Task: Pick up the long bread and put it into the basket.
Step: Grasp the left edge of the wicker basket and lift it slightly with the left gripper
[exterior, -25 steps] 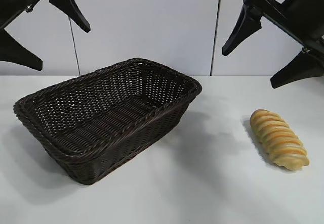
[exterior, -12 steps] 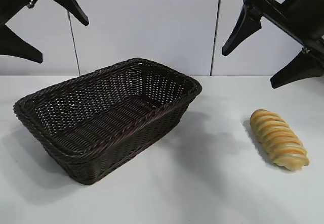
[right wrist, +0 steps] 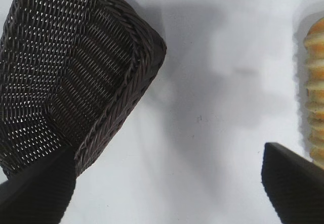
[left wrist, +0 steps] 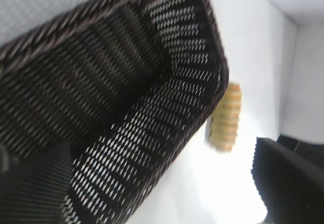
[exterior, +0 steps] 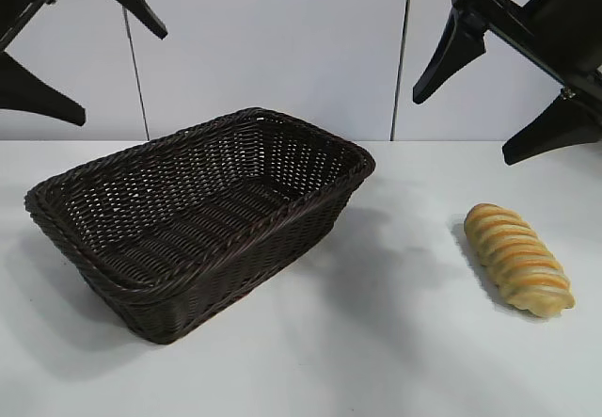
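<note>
The long bread (exterior: 519,258), a golden twisted loaf with pale stripes, lies on the white table at the right; the wrist views also catch the long bread (left wrist: 225,118) (right wrist: 314,92). The dark woven basket (exterior: 202,212) stands left of centre, apart from the loaf, with nothing inside; the basket (left wrist: 116,97) (right wrist: 66,67) fills much of both wrist views. My right gripper (exterior: 505,95) hangs open high above the loaf. My left gripper (exterior: 108,59) hangs open at the upper left, above the basket's left end. Neither holds anything.
The white table (exterior: 376,342) runs in front of and between basket and loaf. A pale panelled wall (exterior: 282,50) stands behind.
The left gripper's fingers have shifted slightly at the upper left. The right gripper, the bread and the basket have not moved.
</note>
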